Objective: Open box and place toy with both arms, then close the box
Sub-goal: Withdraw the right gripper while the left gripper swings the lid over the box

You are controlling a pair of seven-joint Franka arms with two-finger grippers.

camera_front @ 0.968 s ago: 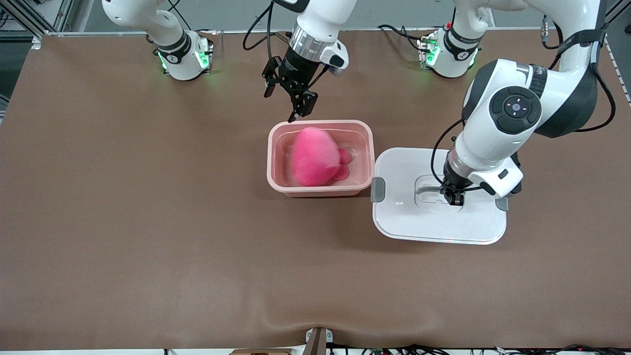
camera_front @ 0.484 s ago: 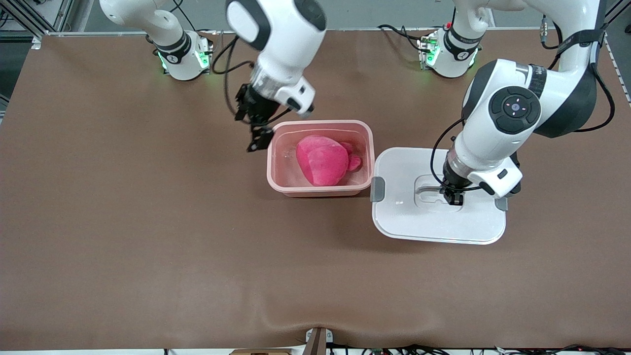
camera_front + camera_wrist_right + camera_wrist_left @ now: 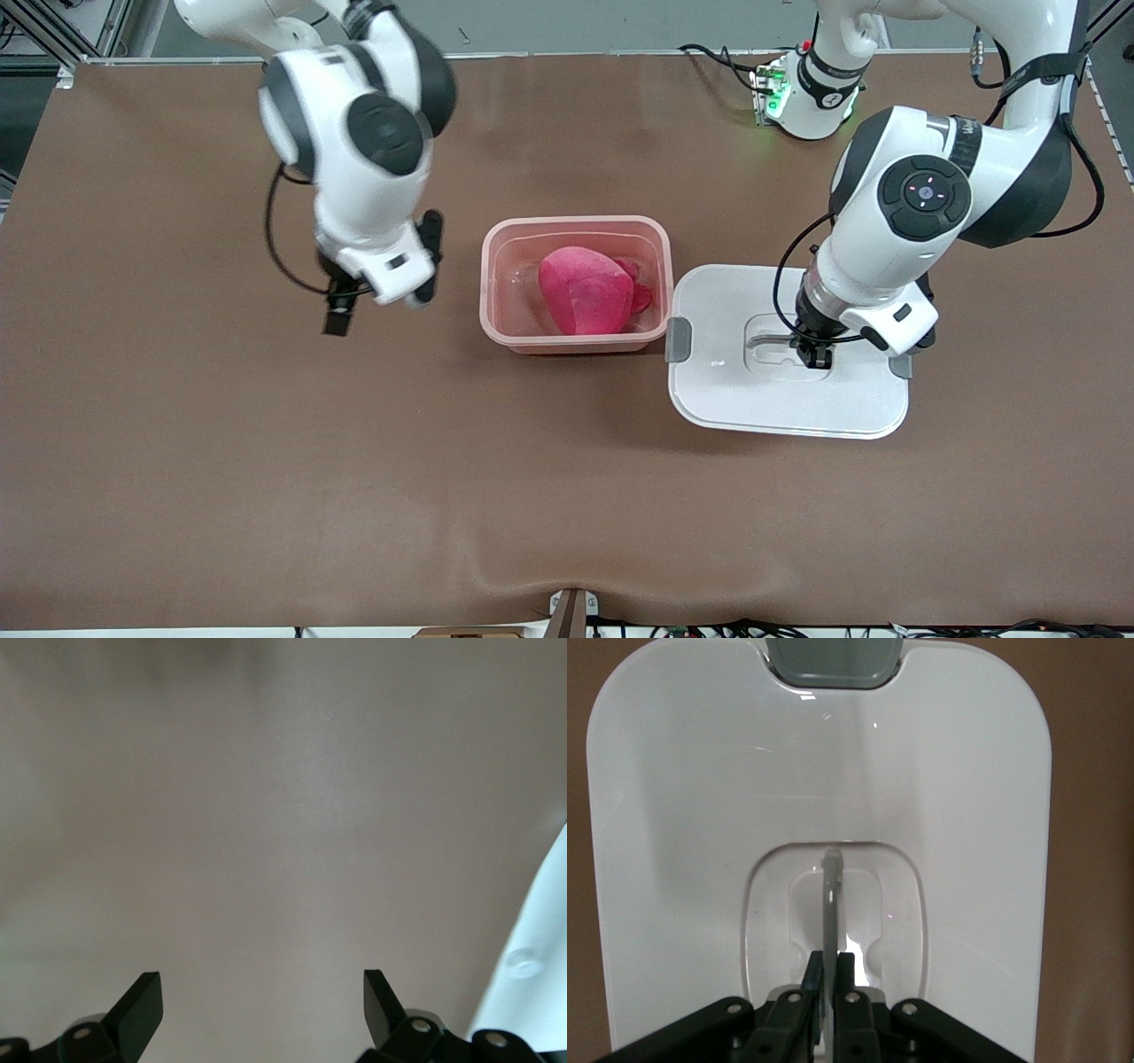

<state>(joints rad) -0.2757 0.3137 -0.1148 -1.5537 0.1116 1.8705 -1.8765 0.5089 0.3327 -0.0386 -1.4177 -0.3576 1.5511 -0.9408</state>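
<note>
My right arm has swung away from the box (image 3: 574, 283) and now hangs its right pincer (image 3: 339, 316) over bare tabletop (image 3: 266, 461) toward its own end, fingers spread wide and empty. The toy (image 3: 585, 290) has settled inside the open box. My left pincer (image 3: 815, 354) stays clamped on the lid's (image 3: 788, 403) centre handle (image 3: 831, 895), so closing comes next.

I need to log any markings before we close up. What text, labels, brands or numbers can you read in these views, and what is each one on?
No text can be read in any view.
Box, toy, lid: no printing or labels show.
Left arm's wrist joint cap: small button symbols, no words.
Left arm's base: a mark on the black collar, too small to read.
</note>
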